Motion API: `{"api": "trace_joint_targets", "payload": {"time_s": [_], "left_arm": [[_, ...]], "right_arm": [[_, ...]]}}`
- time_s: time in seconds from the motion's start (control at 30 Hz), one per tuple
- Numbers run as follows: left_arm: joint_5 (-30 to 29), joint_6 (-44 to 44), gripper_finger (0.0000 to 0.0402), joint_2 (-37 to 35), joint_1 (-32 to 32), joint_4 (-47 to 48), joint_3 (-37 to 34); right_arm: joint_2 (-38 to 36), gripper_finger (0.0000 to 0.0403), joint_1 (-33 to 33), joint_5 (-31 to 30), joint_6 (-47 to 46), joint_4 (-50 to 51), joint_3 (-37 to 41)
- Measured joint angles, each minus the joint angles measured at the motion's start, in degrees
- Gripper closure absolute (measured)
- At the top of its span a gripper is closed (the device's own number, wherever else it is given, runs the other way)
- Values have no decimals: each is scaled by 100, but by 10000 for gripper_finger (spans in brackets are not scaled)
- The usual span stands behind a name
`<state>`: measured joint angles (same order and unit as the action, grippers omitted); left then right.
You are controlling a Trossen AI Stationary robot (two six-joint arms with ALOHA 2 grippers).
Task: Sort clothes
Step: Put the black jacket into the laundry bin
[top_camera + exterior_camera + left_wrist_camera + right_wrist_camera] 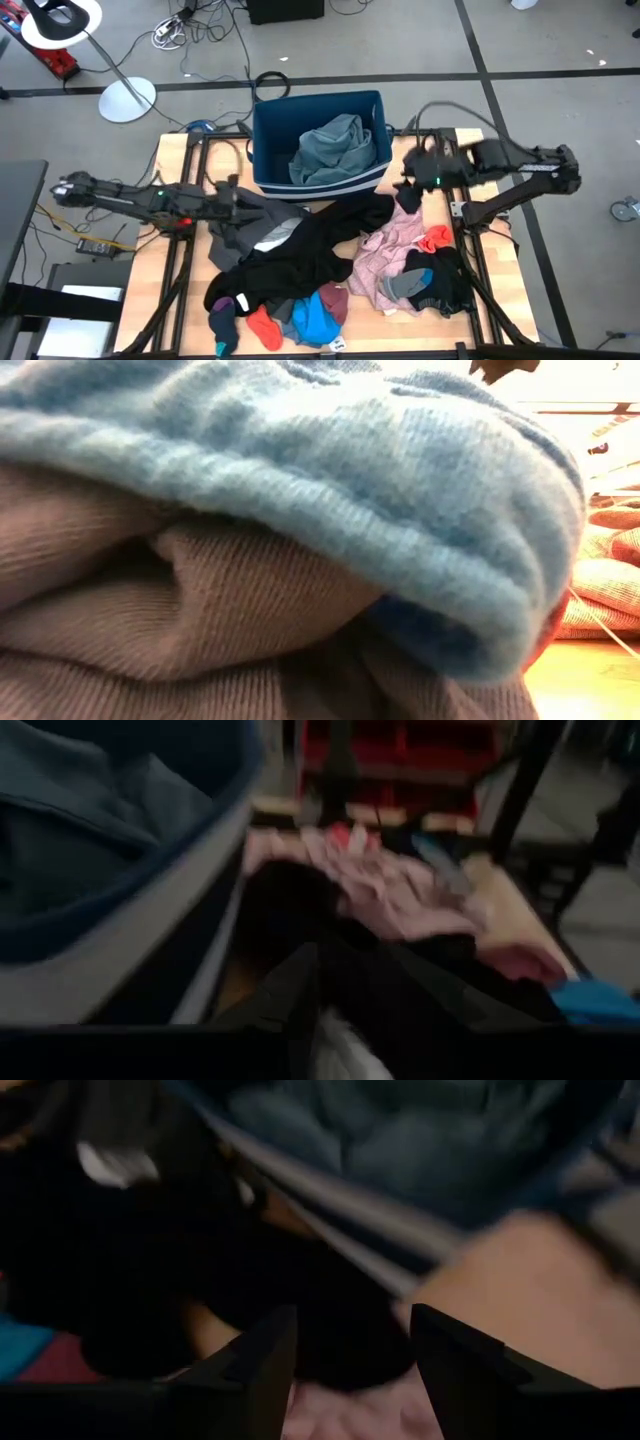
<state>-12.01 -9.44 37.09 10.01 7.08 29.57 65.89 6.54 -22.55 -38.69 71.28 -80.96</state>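
High view: the clothes lie heaped on the table just in front of the blue bin, and one grey-teal garment already sits inside the bin.

They are all soft, limp and light. They will sag and drag their neighbours with them, since they overlap and tangle. A raised fold or a free edge at the top of the heap looks the best place to pinch; a flat patch would likely slip from the fingers.

The count in the heap is rough, as much is buried:
- one large black garment, front-centre of the bin
- one dark grey piece, front-left of the bin
- one pale pink garment, front-right of the bin
- one bright blue piece and one maroon piece, far in front of the bin at the heap's edge
- two orange-red bits; the second lies on the pink garment
- a few sock-sized dark items beyond the pink garment; their number cannot be told

The left gripper lies over the dark grey piece, just left of the bin's front; it is parted, but whether it is holding anything cannot be told. The right gripper hangs off the bin's right front corner, its jaws apart and nothing between them.
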Motion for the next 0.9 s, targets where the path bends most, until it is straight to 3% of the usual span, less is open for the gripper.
{"api": "trace_joint_targets", "payload": {"time_s": [0.23,0.47,0.67,0.9], "left_arm": [[-408,-233,277,1730,751,1437,1786],[-896,-852,277,2980,1519,2888,3147],[-935,-1498,277,3760,1966,3584,3794],[-709,-2147,277,4222,2128,3790,3844]], "right_arm": [[-680,208,1153,-436,-1562,-991,1922],[-685,209,1989,-580,-2483,-2231,3067],[-392,210,2588,-1297,-2592,-3119,3563],[-68,210,2904,-1397,-2584,-3927,3753]]}}
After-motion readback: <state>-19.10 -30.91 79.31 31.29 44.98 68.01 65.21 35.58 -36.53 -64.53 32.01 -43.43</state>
